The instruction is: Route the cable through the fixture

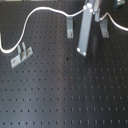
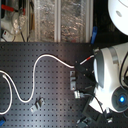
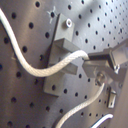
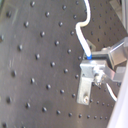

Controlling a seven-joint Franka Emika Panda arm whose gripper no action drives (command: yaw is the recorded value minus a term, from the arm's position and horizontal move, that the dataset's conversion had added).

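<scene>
While the cable (image 3: 60,64) is lying limp across the fixture clip (image 3: 59,47), the fingers (image 3: 100,62) are pinching it just beside (light, floppy, best held close).

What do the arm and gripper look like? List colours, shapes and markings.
The arm is bulky, rounded and glossy white, with dark bands at its joints and a round blue light on one segment. The gripper ends in long, slim, flat-sided grey metal fingers. No lettering is legible.
</scene>
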